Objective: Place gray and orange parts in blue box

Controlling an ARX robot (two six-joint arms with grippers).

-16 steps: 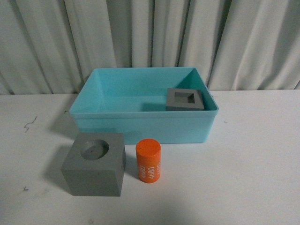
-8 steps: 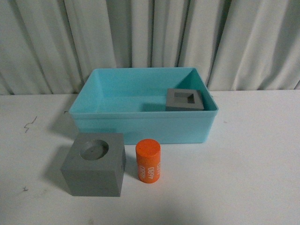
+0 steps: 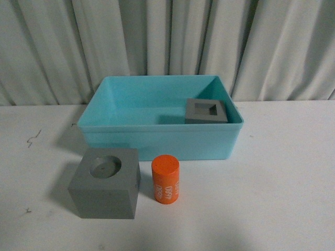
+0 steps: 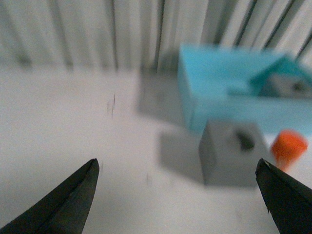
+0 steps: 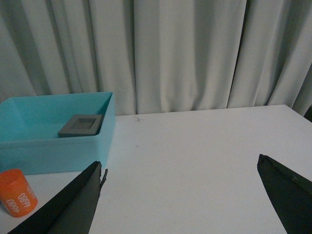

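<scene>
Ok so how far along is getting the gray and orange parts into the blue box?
Done: the gray cube with the square recess sits inside the blue box. In hand: nothing; the left gripper and right gripper are both open and empty. Remaining: the gray cube with the round recess and the orange cylinder stand on the table before the box.

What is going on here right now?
A two-armed robot is sorting parts into the blue box. The gray cube with the square recess lies inside it; the gray cube with the round recess and the orange cylinder stand on the table in front of it. Both the left gripper and the right gripper are open and hold nothing.
</scene>
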